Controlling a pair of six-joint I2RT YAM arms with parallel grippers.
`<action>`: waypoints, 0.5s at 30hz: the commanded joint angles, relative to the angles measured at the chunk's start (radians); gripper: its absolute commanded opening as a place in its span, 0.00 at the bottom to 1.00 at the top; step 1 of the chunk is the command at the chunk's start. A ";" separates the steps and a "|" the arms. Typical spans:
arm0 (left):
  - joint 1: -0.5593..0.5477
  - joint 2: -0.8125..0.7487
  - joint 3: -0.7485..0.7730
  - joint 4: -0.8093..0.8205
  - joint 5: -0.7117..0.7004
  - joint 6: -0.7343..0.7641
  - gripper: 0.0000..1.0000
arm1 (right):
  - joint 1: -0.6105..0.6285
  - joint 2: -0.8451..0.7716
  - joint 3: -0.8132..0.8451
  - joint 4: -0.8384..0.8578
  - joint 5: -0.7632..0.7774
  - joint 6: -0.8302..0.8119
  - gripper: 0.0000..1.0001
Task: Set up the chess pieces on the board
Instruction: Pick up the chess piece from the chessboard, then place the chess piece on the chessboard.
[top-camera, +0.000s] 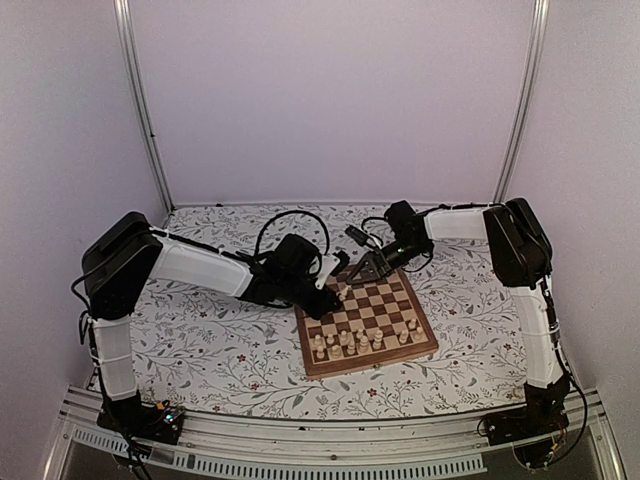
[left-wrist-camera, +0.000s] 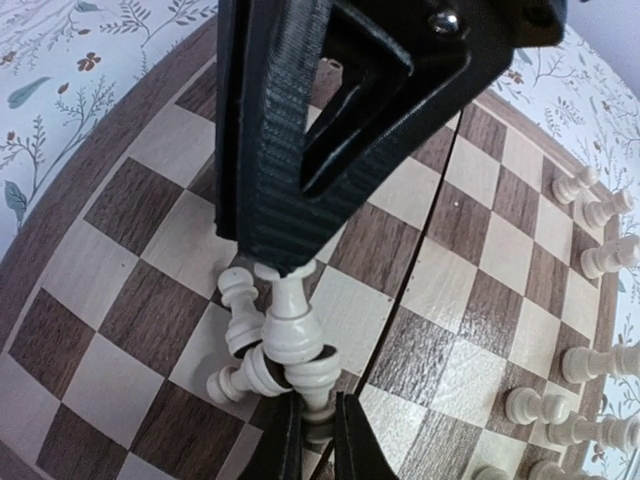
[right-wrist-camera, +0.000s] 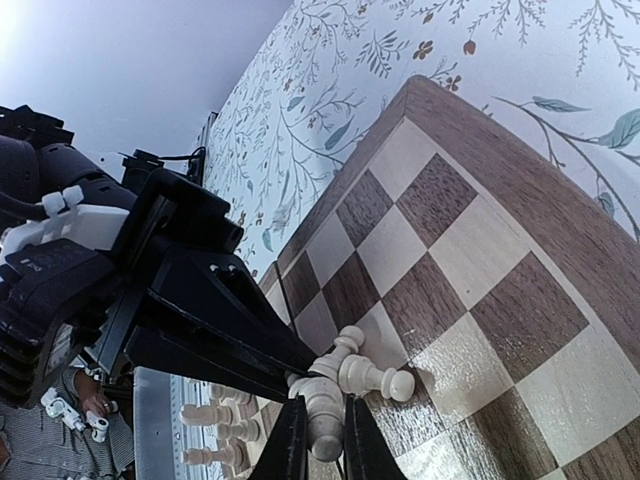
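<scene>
Soft, even light is falling from above in the overhead view, tinting the walls (top-camera: 330, 100) faintly lilac and leaving only weak shadows under the arms on the surface (top-camera: 220, 350). The board (top-camera: 367, 318) is showing small there, with little fine detail. In the left wrist view the lens is bending the board's edges into curves, and the right end effector (left-wrist-camera: 285, 262) is looming dark and close, shading the chess pieces (left-wrist-camera: 280, 345) beneath it. In the right wrist view glare is washing out the top left corner, and the left end effector (right-wrist-camera: 300, 365) is reading as a near-black silhouette.
</scene>
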 joint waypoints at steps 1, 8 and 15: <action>0.017 -0.023 0.025 -0.073 -0.004 0.007 0.00 | -0.032 -0.074 0.023 -0.006 0.057 -0.030 0.06; 0.047 -0.023 0.039 -0.122 0.038 -0.036 0.00 | -0.081 -0.195 -0.020 -0.021 0.144 -0.078 0.06; 0.079 -0.022 0.062 -0.164 0.148 -0.080 0.00 | -0.081 -0.406 -0.165 -0.040 0.285 -0.171 0.06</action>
